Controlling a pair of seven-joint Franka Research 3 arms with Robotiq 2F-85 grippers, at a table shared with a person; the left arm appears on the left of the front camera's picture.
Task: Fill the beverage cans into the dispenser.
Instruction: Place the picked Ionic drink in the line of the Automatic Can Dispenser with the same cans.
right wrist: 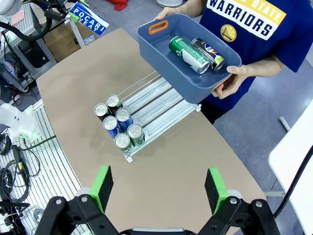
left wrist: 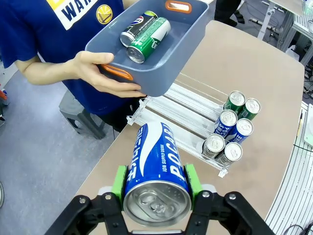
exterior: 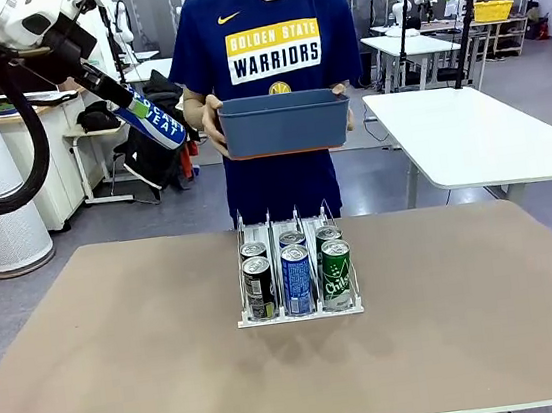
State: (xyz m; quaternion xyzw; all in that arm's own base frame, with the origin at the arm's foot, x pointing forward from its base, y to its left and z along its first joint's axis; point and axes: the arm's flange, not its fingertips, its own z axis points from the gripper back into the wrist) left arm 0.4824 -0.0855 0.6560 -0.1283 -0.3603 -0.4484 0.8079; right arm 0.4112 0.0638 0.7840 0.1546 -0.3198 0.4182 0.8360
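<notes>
Blue can (left wrist: 156, 156) tight betw. L gripper (left wrist: 155, 180) pads (left wrist: 119, 182), up left of dispenser (left wrist: 186, 105); R gripper (right wrist: 159, 183) agape.

- Tabletop (exterior: 124, 366) lay bare left, right and in front of the dispenser (exterior: 300, 315); wide room to pass there.
- Six cans (exterior: 297, 276) packed the front of all three lanes, two deep, side by side against the lip.
- Lane stretch behind them was free, with thin divider rails between.
- Blue-grey bin (exterior: 286, 123), held by a person (exterior: 269, 26), overhung the dispenser's back end and blocked the far side.
- Two loose cans (left wrist: 144, 32) lay in the bin; the rest of its floor was free.
- Left end effector (left wrist: 155, 183) was taken up by a blue can (left wrist: 156, 156), high off the tabletop's left side, with clear air below.
- Right end effector (right wrist: 159, 188) stood wide apart, nothing between.
</notes>
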